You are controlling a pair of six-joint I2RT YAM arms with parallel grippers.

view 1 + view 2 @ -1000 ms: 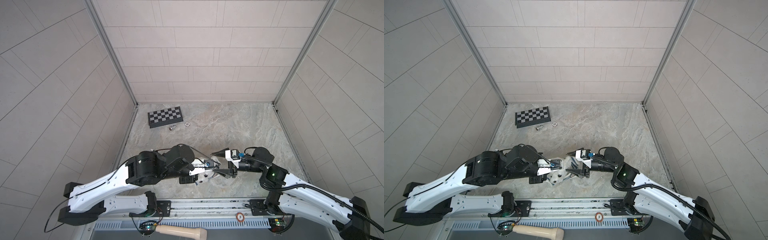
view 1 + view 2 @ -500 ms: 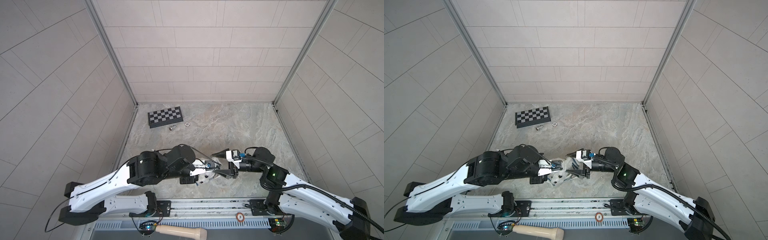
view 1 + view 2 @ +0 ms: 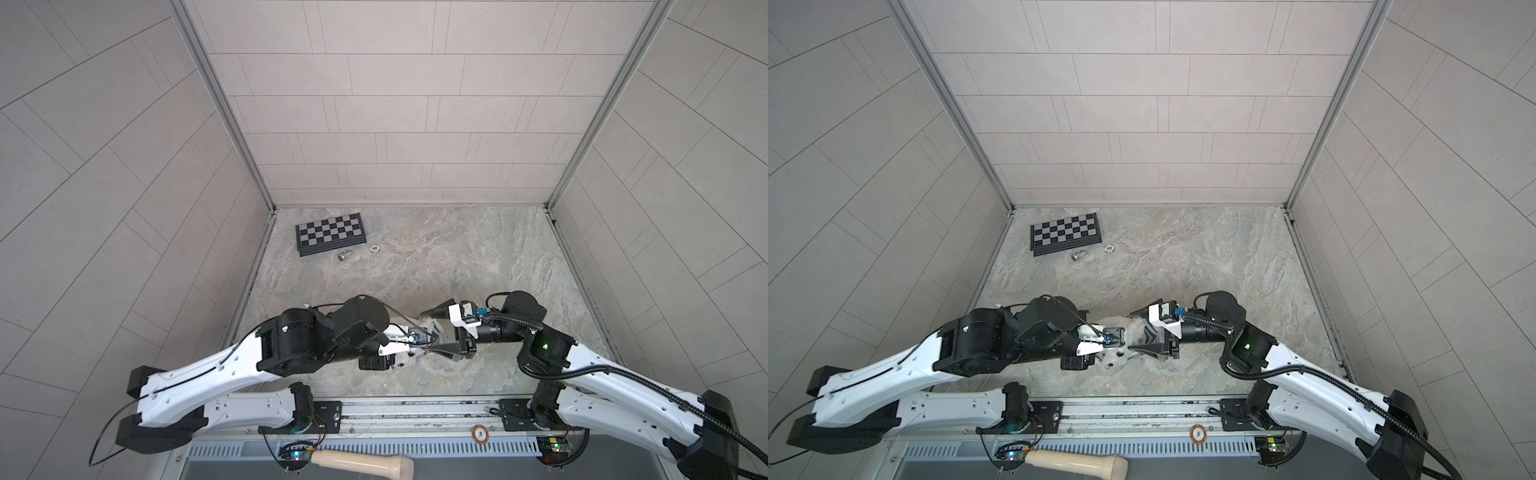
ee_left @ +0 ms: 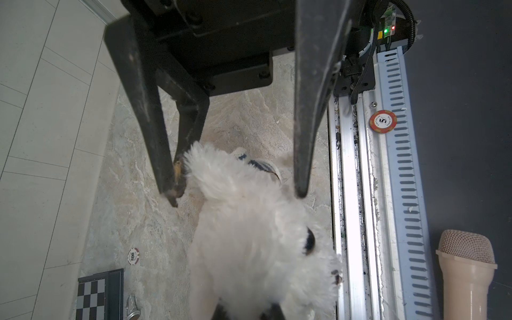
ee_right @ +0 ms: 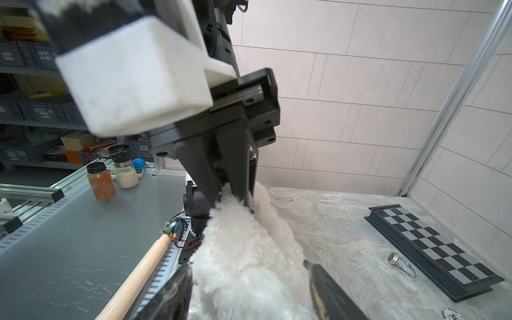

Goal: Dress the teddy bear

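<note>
The teddy bear (image 4: pixel 249 235) is at the near middle of the table (image 3: pixel 478 270), just in from the rail (image 3: pixel 415 409), wedged between the 2 arms. Its dark eye and nose point toward that rail, and the head end is on the left arm's side.

Left gripper (image 5: pixel 232 195): the 2 fingers are pinched nearly together on a tuft of the bear's white fur. Can't tell which bit of the bear that is, it's all fluff.

Right gripper (image 4: pixel 237 198): the claw is wide, with 1 finger on the far side of the bear and 1 on the near side, so the body sits between them. The far finger touches the fur. Whether they actually squeeze, I can't tell.

A bit of striped shirt (image 4: pixel 260 164), blue and white, pokes out of the fur at the bear's right end, between those 2 wide fingers.

Other stuff: a chessboard (image 3: pixel 330 233) sits far left, with a poker chip (image 3: pixel 375 248) and a small silver piece (image 3: pixel 343 255) just near of it, well apart from the bear. A beige mic-shaped thing (image 3: pixel 361 461) lies off the table, nearer than the rail.
</note>
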